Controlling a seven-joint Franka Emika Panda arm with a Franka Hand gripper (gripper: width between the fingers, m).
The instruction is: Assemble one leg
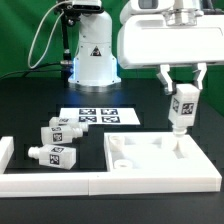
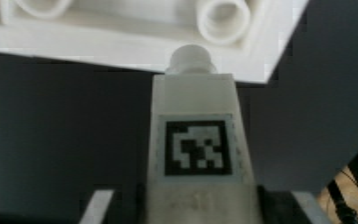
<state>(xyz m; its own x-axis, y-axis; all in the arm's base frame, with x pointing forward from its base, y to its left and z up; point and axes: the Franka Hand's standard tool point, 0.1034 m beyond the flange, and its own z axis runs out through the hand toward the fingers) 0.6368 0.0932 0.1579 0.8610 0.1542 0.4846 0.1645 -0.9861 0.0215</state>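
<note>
Black matte table [image 1: 30, 110]; tool [image 1: 182, 92] grips chunky white leg [image 1: 182, 112].

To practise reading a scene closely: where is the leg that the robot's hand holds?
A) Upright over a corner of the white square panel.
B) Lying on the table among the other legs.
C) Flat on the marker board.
A: the hand grips the leg upright, stub end down, above a corner of the panel.
</note>
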